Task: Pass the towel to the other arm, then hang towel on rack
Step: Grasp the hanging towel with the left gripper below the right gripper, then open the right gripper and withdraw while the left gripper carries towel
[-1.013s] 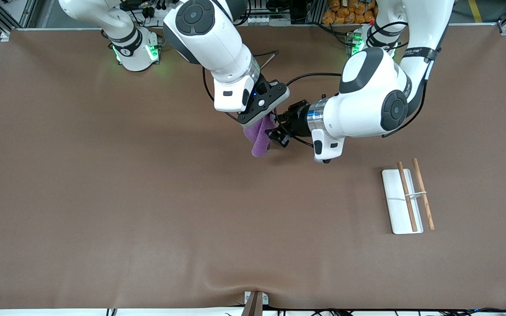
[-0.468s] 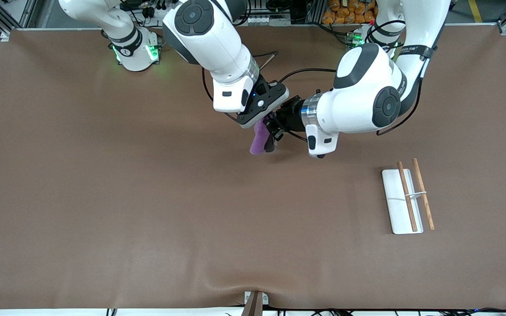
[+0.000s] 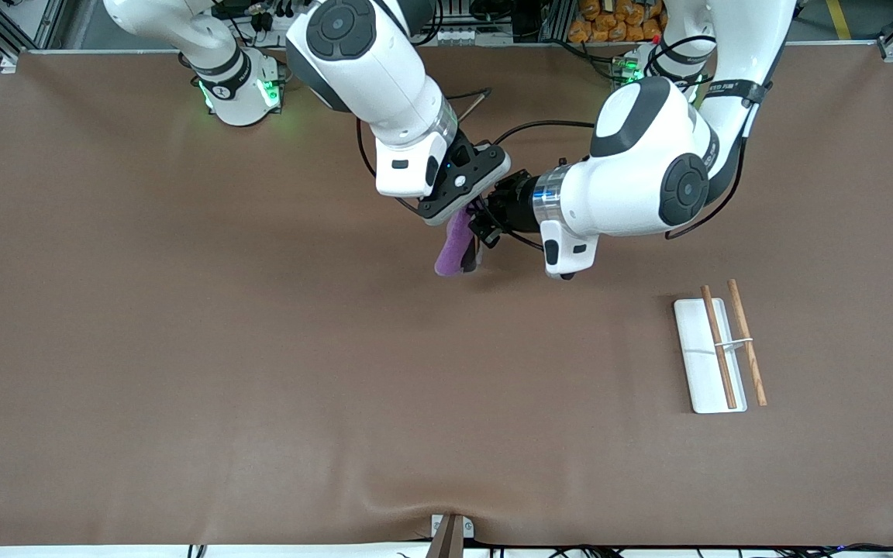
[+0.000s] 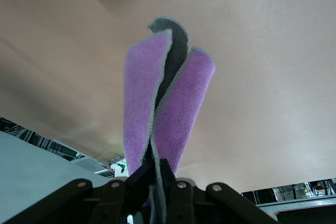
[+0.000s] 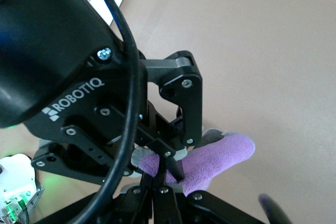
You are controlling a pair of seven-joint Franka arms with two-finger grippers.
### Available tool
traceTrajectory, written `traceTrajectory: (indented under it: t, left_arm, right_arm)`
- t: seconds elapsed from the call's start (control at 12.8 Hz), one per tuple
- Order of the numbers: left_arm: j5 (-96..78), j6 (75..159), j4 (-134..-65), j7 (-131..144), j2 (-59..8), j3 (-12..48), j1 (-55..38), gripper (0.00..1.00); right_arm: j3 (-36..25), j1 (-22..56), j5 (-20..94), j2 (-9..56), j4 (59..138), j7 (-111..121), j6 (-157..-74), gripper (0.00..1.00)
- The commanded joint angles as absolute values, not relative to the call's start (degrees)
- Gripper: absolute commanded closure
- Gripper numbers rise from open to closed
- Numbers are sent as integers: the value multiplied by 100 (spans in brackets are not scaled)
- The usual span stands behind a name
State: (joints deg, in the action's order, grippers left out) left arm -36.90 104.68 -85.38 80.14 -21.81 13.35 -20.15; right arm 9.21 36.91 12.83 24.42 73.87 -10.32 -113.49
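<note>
The towel [image 3: 452, 249], purple with a dark grey back, hangs folded above the middle of the table. My right gripper [image 3: 463, 208] is shut on its upper edge, and the right wrist view shows the cloth [image 5: 220, 156] sticking out past that gripper [image 5: 157, 183]. My left gripper [image 3: 484, 230] comes in from the side and is shut on the same cloth just below. In the left wrist view the towel [image 4: 176, 103] runs out from between its closed jaws [image 4: 157, 174]. The rack [image 3: 699, 376] lies flat toward the left arm's end of the table, nearer the front camera than both grippers.
The rack's two brown rods [image 3: 719, 346] lie along its white base, joined by a thin metal crosspiece. A brown mat [image 3: 183, 349] covers the whole table. Black cables [image 3: 547, 132] loop between the two wrists.
My left gripper has moved in against the towel and shut on it. The hanging cloth is pinched narrower. My right gripper has held still.
</note>
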Motion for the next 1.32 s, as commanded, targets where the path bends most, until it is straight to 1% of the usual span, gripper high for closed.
traceTrajectory:
  t: [0.0,0.08,0.16,0.23,0.47,0.62,0.86,1.09,1.25]
  left_arm:
    - [-3867,10424,-8446,8077,-2109,1336,-1960,100]
    - [-3867,10433,-8446,8060,-2109,1327,-1960,100]
    - [-3858,10433,-8446,8051,-2118,1318,-1951,100]
    - [-3858,10433,-8446,8025,-2136,1301,-1942,100]
    - [-3806,10433,-8446,7945,-2206,1266,-1890,100]
    - [-3797,10433,-8446,7858,-2241,1266,-1863,100]
    - [-3806,10433,-8446,7752,-2206,1266,-1758,100]
    - [-3779,10433,-8315,7752,-2162,1248,-1740,100]
    - [-3640,10433,-8218,7752,-2092,1195,-1557,100]
  right_arm:
    - [923,3727,1371,2487,7295,-1116,-11294,100]
    - [923,3727,1380,2487,7295,-1116,-11285,100]
    - [914,3700,1371,2470,7295,-1073,-11268,95]
    - [914,3683,1371,2461,7295,-1064,-11250,1]
    - [897,3683,1318,2321,7339,-1046,-10970,0]
    - [862,3630,1301,2181,7339,-1046,-10488,0]
    - [844,3490,1292,1925,7365,-1055,-10004,0]
    - [835,3358,1231,1828,7383,-1107,-9713,0]
    - [835,3217,1073,1828,7392,-1116,-9589,0]
